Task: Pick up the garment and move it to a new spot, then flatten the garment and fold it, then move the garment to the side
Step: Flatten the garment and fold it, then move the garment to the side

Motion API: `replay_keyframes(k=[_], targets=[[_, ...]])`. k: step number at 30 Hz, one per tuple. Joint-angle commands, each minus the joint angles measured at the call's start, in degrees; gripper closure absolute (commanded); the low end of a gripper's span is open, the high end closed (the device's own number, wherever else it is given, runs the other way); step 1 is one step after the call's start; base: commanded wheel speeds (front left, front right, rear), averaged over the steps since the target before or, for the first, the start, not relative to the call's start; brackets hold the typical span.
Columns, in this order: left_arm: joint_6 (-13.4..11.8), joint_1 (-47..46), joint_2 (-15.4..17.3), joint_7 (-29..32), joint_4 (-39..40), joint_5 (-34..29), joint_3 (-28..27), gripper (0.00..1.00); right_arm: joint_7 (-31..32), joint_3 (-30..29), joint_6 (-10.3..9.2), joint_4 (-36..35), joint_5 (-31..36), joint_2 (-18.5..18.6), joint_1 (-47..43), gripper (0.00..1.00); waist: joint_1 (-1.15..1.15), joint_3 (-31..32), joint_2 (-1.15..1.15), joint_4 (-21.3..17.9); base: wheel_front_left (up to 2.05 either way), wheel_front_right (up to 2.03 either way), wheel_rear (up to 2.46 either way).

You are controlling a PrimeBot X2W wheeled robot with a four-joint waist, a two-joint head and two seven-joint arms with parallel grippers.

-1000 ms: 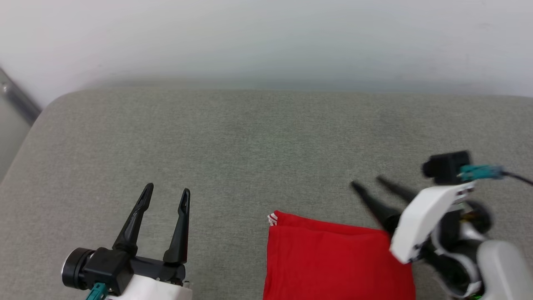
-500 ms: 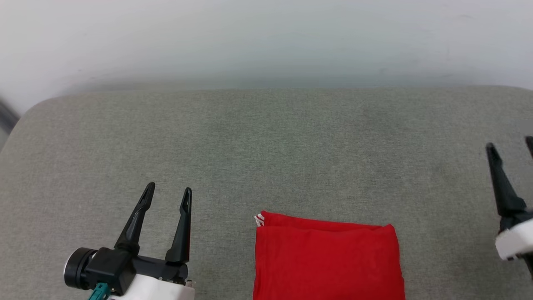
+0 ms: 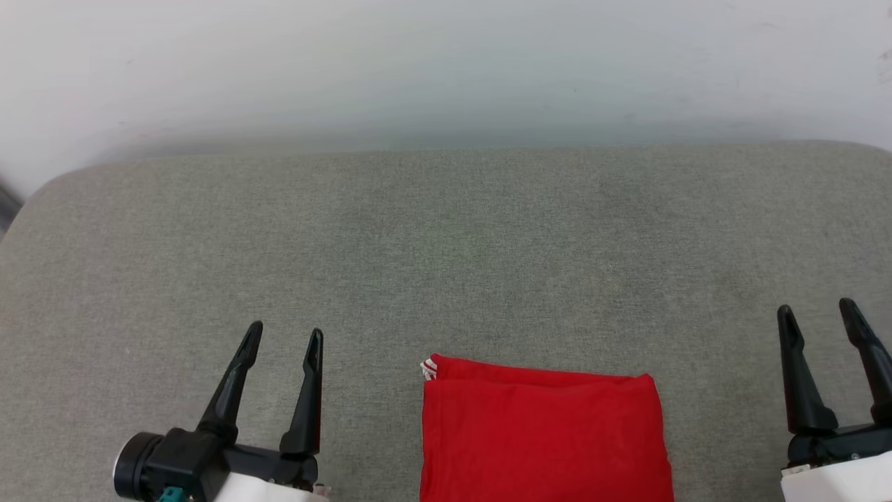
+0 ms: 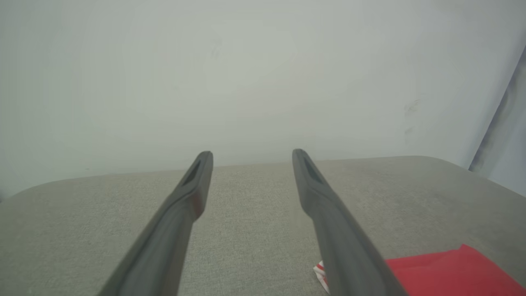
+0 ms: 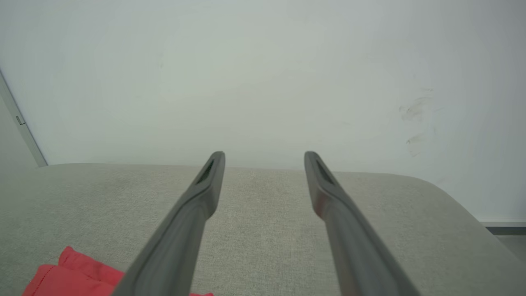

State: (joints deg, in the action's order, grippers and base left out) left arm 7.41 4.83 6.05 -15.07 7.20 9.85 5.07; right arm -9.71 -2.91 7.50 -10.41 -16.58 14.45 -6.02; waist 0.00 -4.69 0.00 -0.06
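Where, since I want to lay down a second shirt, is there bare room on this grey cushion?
Widest: the cushion beyond the folded garment, back to the wall. Narrower strips lie between the left gripper and the garment, and between the garment and the right gripper. The near edge is crowded: garment flanked by both open grippers.

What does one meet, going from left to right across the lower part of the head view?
left gripper, fingers apart → garment, red and folded, lying on the grey cushion → right gripper, fingers apart
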Motion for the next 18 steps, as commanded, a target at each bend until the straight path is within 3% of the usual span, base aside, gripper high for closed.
replay_keyframes(k=[1, 12, 18], targets=[[0.1, 1.0, -0.2, -0.1, -0.1, 0.2, 0.0, 0.00, -0.8, 0.3, -0.02, 0.0, -0.1, -1.0, -0.9, 0.00, 0.00, 0.1, 0.00, 0.1, 0.00, 0.00, 0.00], [0.1, 1.4, 0.1, -0.1, -0.8, 0.2, 0.7, 0.00, -1.2, 1.6, -0.02, 1.0, -0.1, -2.0, -1.4, 0.00, 0.00, 0.9, 0.00, 0.7, 0.00, 0.00, 0.00], [0.1, 0.9, 0.2, -0.1, -0.9, 0.2, 0.7, 0.00, 3.1, 2.2, -0.02, 0.1, -1.9, -0.6, -2.2, 0.00, 0.00, 0.4, 0.00, 1.3, 0.00, 0.00, 0.00]])
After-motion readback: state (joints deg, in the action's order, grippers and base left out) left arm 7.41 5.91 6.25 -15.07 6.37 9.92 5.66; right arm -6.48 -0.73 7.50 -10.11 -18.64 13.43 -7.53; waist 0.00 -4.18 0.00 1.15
